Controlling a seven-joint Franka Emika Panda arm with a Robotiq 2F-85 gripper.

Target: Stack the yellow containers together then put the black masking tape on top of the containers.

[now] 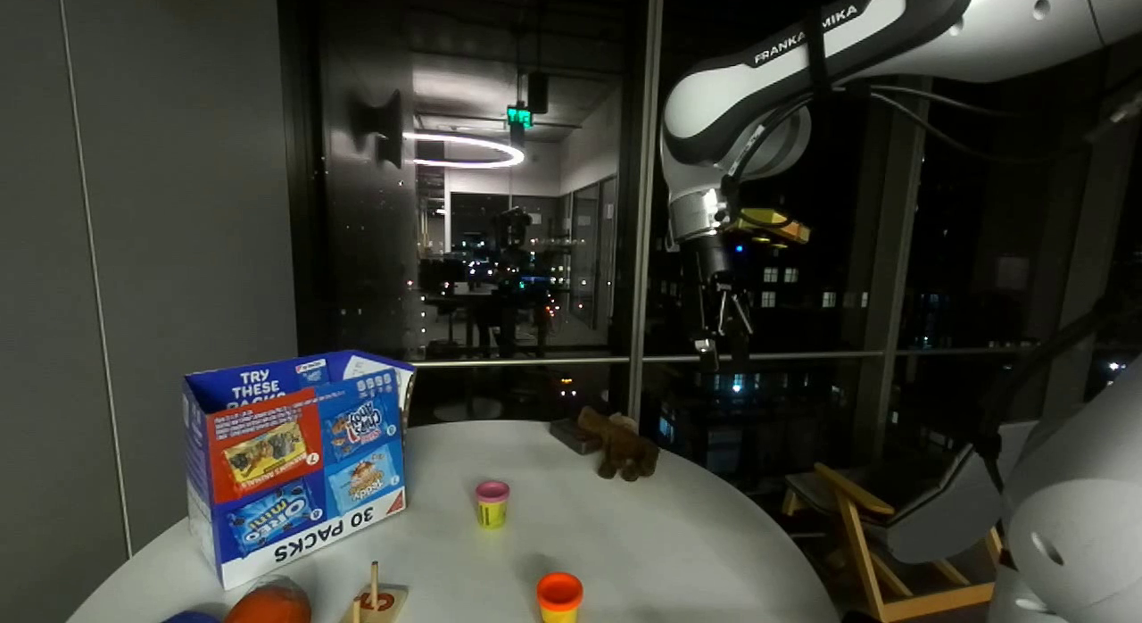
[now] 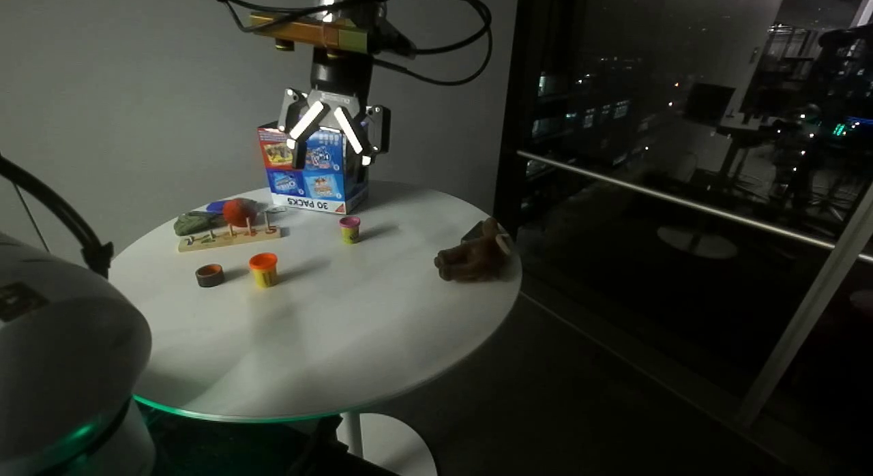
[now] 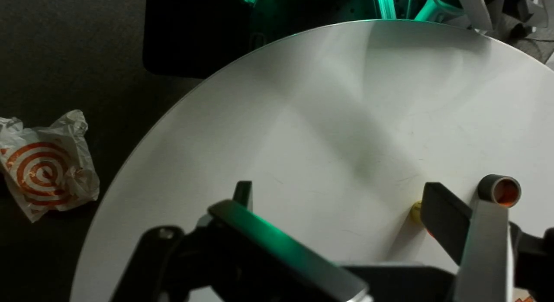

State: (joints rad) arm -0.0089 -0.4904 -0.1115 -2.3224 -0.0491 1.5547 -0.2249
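The yellow container with an orange lid (image 2: 264, 271) stands upright on the table; it also shows in an exterior view (image 1: 559, 602). In the wrist view this container (image 3: 416, 212) is mostly hidden behind a finger. The yellow container with a pink lid (image 1: 492, 509) stands upright, apart from it, nearer the carton; it also shows in an exterior view (image 2: 350, 232). The black masking tape (image 2: 209, 281) lies flat beside the orange-lidded container; it also shows in the wrist view (image 3: 487, 188). My gripper (image 2: 333, 155) is open and empty, high above the table; its fingers spread wide in the wrist view (image 3: 339, 202).
A blue printed carton (image 1: 361, 507) stands at the table's edge by the wall. A wooden peg board (image 2: 232, 240), a red ball (image 2: 239, 212) and a green item (image 2: 194, 222) lie near it. A brown plush toy (image 2: 470, 259) lies near the opposite rim of the white table (image 2: 382, 339).
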